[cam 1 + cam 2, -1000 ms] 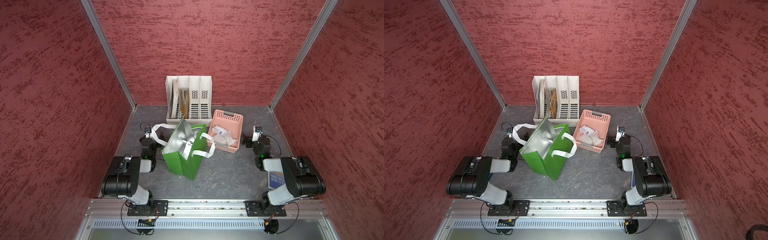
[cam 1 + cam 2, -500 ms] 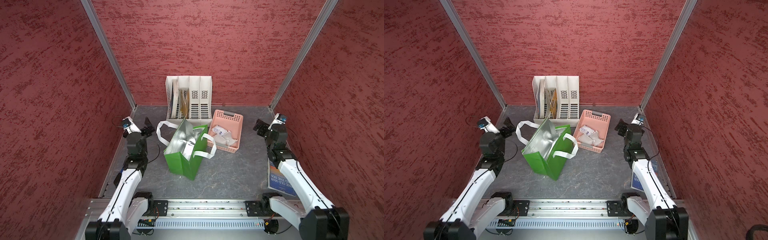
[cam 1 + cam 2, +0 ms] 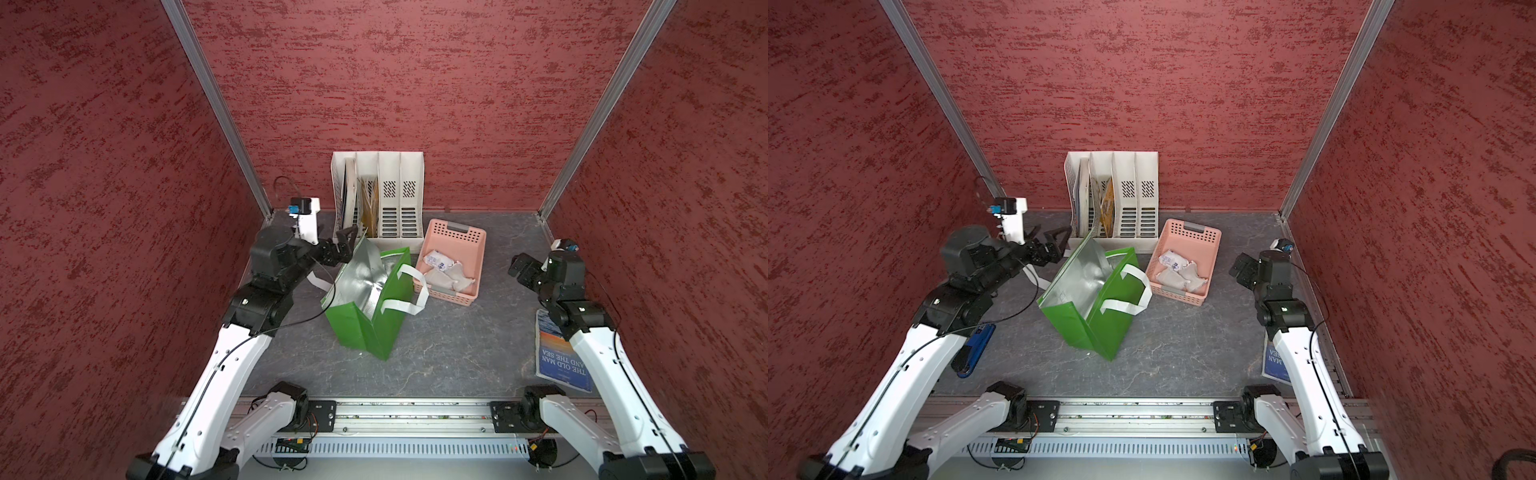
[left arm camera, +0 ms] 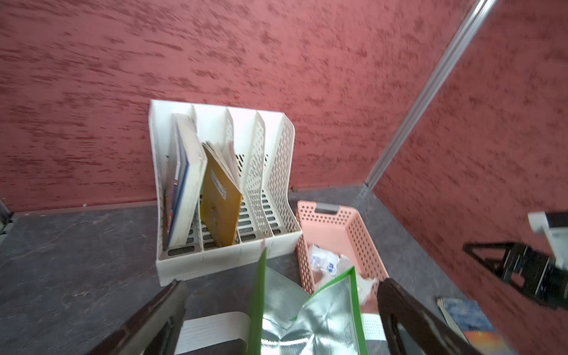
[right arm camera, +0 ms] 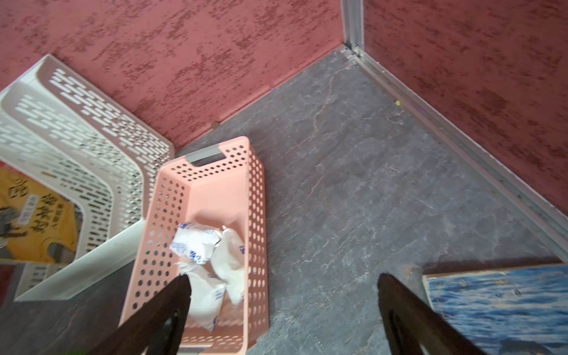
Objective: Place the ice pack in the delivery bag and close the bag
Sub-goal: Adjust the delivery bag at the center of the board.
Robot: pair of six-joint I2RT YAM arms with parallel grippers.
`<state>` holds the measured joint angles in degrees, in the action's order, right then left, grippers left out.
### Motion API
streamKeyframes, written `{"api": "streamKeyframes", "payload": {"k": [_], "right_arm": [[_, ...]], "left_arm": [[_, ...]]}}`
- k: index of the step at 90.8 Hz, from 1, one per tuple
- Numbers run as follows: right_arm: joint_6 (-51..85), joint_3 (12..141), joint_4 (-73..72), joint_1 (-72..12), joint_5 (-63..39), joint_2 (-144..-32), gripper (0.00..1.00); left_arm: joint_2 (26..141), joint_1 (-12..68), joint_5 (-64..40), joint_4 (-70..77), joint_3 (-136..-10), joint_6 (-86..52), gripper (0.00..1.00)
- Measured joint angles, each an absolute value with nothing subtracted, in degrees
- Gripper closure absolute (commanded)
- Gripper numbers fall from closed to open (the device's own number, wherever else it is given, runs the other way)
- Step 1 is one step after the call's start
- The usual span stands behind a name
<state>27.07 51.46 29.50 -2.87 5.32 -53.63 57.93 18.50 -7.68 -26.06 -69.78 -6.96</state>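
– Looking down from above, where does the delivery bag (image 3: 365, 332) stand?

– Near the middle of the table (image 3: 457, 345), upright, its mouth open and the silver lining showing. One white handle (image 3: 409, 291) droops over the green front. The other lies on the left arm's side.

– And the ice packs (image 3: 442, 266)?

– In the pink basket (image 3: 457, 235), which sits just beside the bag on the robot's right. They are white pouches with blue print, heaped at the basket's nearer end. The right wrist view shows them (image 5: 199, 249) best.

– What about the fingers?

– The left gripper (image 3: 1046, 235) hovers by the bag's far rim, in front of the white file organizer (image 3: 390, 199). Its fingers are spread wide and grip nothing. In the left wrist view the bag's green edge and foil (image 4: 307, 316) show between the two dark fingers (image 4: 159, 310); I cannot tell whether anything touches.

– The other arm?

– The right gripper (image 3: 519, 270) hangs to the right of the basket, apart from it, fingers likewise wide and empty. In its wrist view one finger (image 5: 159, 307) overlaps the basket's near corner.

– Anything else on the table?

– A blue-covered book (image 3: 561, 365) lies flat at the right edge, partly under the right arm. The organizer's two leftmost slots hold a thick pale book and a yellow booklet (image 4: 219, 196).
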Motion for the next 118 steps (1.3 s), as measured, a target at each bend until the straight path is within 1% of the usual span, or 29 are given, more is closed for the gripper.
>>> {"api": "streamKeyframes", "payload": {"k": [16, 30, 38, 48, 56, 58, 68, 73, 80, 85, 87, 89, 103, 118], "right_arm": [[23.88, 56.93, 33.12, -5.58, 0.67, -56.84, 0.01], [21.91, 59.48, 36.23, -8.56, -0.45, -58.94, 0.01], [20.97, 60.60, 37.67, -9.91, -0.62, -59.72, 0.01], [20.03, 62.43, 39.20, -11.53, -0.54, -61.10, 0.01], [19.25, 64.23, 40.18, -13.10, -0.25, -62.87, 0.01], [19.11, 64.62, 40.34, -13.47, -0.16, -63.35, 0.01], [18.35, 66.41, 41.32, -15.64, 0.71, -65.67, 0.01], [18.00, 67.16, 42.09, -16.95, 1.41, -66.57, 0.01], [17.50, 68.27, 42.92, -18.83, 2.00, -67.72, 0.01], [17.28, 69.04, 43.35, -19.86, 2.00, -68.31, 0.01], [17.12, 69.43, 43.55, -20.29, 2.00, -68.53, 0.01], [17.06, 69.87, 43.75, -20.60, 1.98, -68.79, 0.01], [16.88, 74.08, 45.69, -21.74, 1.96, -70.85, 0.01], [16.21, 79.07, 47.22, -21.82, 1.96, -74.04, 0.01]], "left_arm": [[66.89, 19.94, -3.64, -34.68, -73.56, -3.01, 0.00], [71.05, 20.78, -2.46, -40.38, -77.47, -0.27, 0.00], [73.19, 22.98, -0.75, -43.00, -78.81, 1.21, 0.00], [75.57, 26.13, 2.22, -45.93, -79.20, 2.66, 0.05], [76.86, 27.20, 4.99, -48.07, -79.20, 3.11, 0.10], [77.06, 27.22, 5.89, -48.53, -79.20, 3.25, 0.12], [77.89, 27.16, 9.63, -50.50, -79.72, 3.18, 0.34], [78.28, 27.24, 10.92, -51.35, -80.31, 2.76, 0.50], [78.67, 27.75, 12.10, -52.29, -80.97, 2.94, 0.78], [78.76, 28.51, 12.53, -52.97, -81.23, 3.03, 0.93], [78.76, 28.93, 12.64, -53.19, -81.30, 3.38, 0.97], [78.76, 29.41, 12.64, -53.34, -81.34, 2.72, 1.00], [78.22, 33.15, 12.23, -54.37, -81.41, 2.83, 1.00], [75.44, 34.81, 7.38, -55.48, -81.93, 0.27, 1.00]]}}
